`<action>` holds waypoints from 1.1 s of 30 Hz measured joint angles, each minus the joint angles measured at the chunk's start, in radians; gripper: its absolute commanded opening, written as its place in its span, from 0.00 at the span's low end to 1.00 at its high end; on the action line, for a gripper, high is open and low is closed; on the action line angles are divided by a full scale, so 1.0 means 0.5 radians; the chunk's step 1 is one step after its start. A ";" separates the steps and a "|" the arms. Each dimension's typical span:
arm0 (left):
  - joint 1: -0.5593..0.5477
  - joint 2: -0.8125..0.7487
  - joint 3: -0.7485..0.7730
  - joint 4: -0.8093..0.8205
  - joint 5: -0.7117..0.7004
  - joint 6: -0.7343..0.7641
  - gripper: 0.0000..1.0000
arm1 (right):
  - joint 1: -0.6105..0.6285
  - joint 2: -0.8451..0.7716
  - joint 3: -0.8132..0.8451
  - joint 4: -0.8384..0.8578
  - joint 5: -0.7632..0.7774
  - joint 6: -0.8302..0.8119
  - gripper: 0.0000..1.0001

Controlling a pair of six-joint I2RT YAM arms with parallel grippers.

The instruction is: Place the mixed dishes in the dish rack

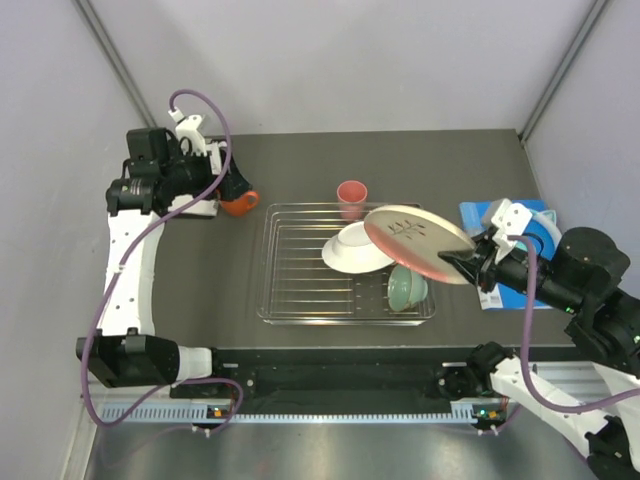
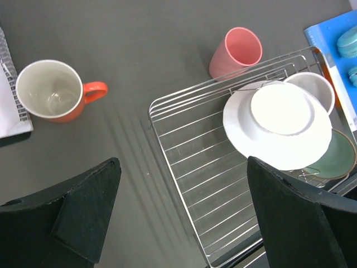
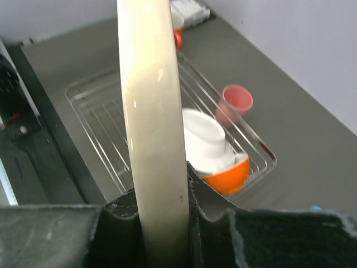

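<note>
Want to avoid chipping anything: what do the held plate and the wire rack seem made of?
The beige plate looks like glazed ceramic: thick edge, glossy highlights. The dish rack looks like bright metal wire, chromed or stainless, hard to tell: thin shiny bars.

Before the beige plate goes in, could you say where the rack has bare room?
The dish rack's left half is bare, from its rim to the white plate. The right end is crowded: that plate, the mint-green bowl.

Within the silver wire dish rack, an upturned white plate is seen toward 2 o'clock and a mint-green bowl at 4. The beige plate is held tilted above them. Outside, the pink cup is stood at 12, the cream-and-orange mug at 10.
</note>
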 measured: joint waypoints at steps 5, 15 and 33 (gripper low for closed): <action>-0.010 0.000 -0.048 -0.006 -0.071 -0.019 0.99 | 0.019 -0.008 -0.002 -0.195 0.156 -0.172 0.00; -0.042 -0.001 -0.260 0.001 -0.223 0.005 0.99 | 0.297 0.266 -0.035 -0.243 0.327 -0.401 0.00; -0.042 0.050 -0.502 0.140 -0.364 0.113 0.99 | 1.933 1.012 0.310 -0.509 1.815 -0.427 0.00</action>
